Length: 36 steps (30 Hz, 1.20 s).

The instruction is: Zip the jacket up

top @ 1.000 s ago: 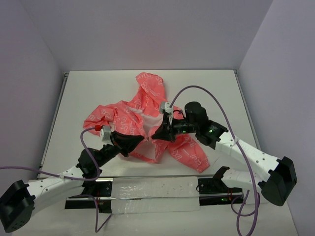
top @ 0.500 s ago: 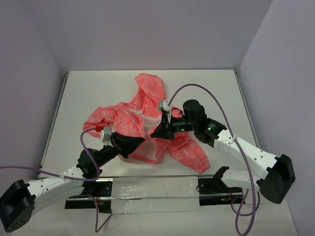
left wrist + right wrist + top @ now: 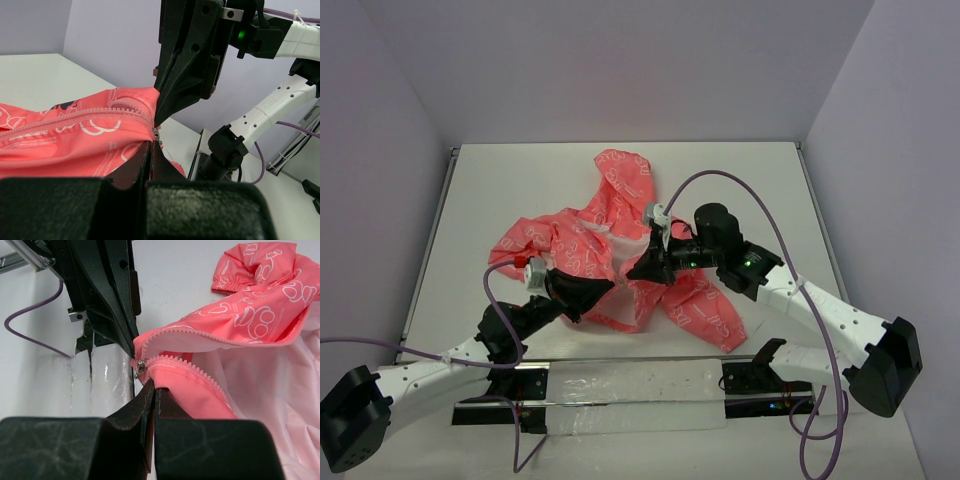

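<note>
The coral-pink jacket [image 3: 620, 250] with white printed marks lies crumpled mid-table, hood towards the back. It is unzipped: the two rows of zipper teeth [image 3: 220, 337] spread apart over the pale lining [image 3: 280, 390]. A small metal zipper slider [image 3: 140, 368] sits at the bottom end and also shows in the left wrist view [image 3: 156, 133]. My left gripper [image 3: 151, 143] is shut on the jacket's edge just under the slider. My right gripper [image 3: 154, 386] is shut on the pink hem beside the slider. The two grippers meet tip to tip [image 3: 620, 280] and hold this corner off the table.
The white table [image 3: 520, 180] is boxed in by walls at the back and both sides. A shiny strip with black brackets [image 3: 630, 385] runs along the near edge between the arm bases. Purple cables [image 3: 750, 200] loop above the right arm.
</note>
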Each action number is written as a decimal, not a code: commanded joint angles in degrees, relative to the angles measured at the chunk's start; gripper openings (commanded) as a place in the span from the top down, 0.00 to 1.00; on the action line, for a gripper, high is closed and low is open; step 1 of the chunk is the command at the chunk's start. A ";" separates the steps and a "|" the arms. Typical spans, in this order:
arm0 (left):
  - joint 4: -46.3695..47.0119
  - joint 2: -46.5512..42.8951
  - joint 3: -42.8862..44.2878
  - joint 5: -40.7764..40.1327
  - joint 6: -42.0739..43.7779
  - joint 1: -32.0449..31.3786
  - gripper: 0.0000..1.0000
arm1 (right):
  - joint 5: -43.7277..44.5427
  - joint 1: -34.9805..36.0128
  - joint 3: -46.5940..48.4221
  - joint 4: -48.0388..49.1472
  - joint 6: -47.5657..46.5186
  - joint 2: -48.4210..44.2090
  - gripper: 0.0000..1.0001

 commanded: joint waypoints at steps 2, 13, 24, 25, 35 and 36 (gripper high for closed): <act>-1.46 0.94 0.26 3.01 0.14 -0.39 1.00 | 0.42 -0.27 1.85 6.83 0.63 -2.30 1.00; -16.71 6.14 8.17 3.36 -6.94 -0.39 1.00 | 3.62 -0.27 1.37 3.29 1.44 -2.81 0.77; -45.16 6.49 21.75 -2.48 -16.99 -0.39 1.00 | 14.69 -0.16 -4.88 -6.54 3.22 -12.39 0.44; -46.84 6.87 23.48 -2.40 -17.67 -0.39 1.00 | 17.84 0.07 -4.66 -8.20 2.84 -13.00 0.44; -62.05 6.46 28.51 -0.41 -21.01 -0.39 1.00 | 40.96 8.23 -5.21 -8.31 -0.82 -22.64 0.45; -63.46 6.16 29.21 0.06 -21.23 -0.39 1.00 | 43.74 10.71 -4.72 -8.65 -2.23 -23.04 0.45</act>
